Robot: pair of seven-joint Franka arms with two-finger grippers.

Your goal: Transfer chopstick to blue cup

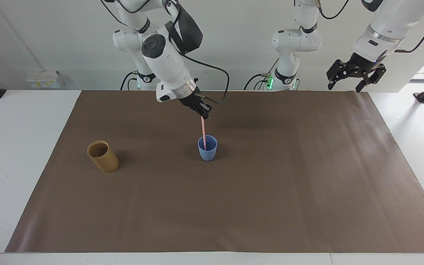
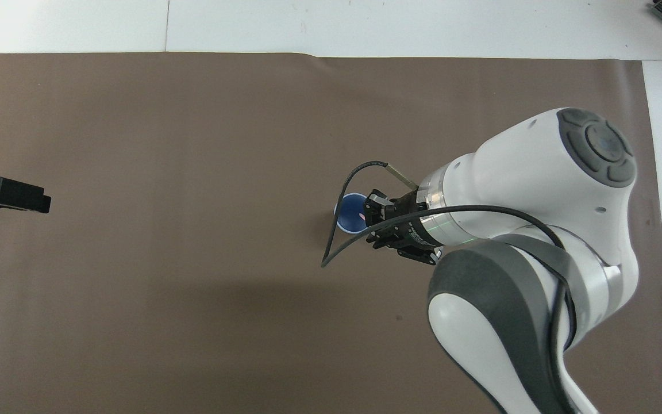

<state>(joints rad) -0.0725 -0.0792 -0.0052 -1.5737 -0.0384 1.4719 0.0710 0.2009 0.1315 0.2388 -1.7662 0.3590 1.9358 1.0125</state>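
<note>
Our right gripper (image 1: 204, 113) pinches the top end of the long, thin, pale-pink chopstick (image 1: 203, 133), its fingers closed on the stick directly above the small light-blue handleless plastic cup (image 1: 207, 148). The chopstick hangs nearly upright, leaning slightly, and its lower end is already inside the cup's mouth; whether the tip touches the bottom we cannot tell. From overhead, the right gripper (image 2: 376, 214) covers part of the blue cup (image 2: 349, 214), and only a sliver of pink shows within the rim.

We judge the stick light and stiff, smooth enough to pivot between the pads, so a hold near the top end, as here, suits lowering it in. The cup looks light too and tapers to a rounded base, so a sideways push from the stick could tip it.

Our right arm reaches down from its base, wrist angled so the fingers point at the cup. Our left gripper (image 1: 354, 71) waits in the air, fingers spread and empty, well away from the cup at the left arm's end of the brown table mat (image 1: 271, 206). A taller tan-brown cylindrical cup (image 1: 103, 156) stands well apart from the blue cup, toward the right arm's end.
</note>
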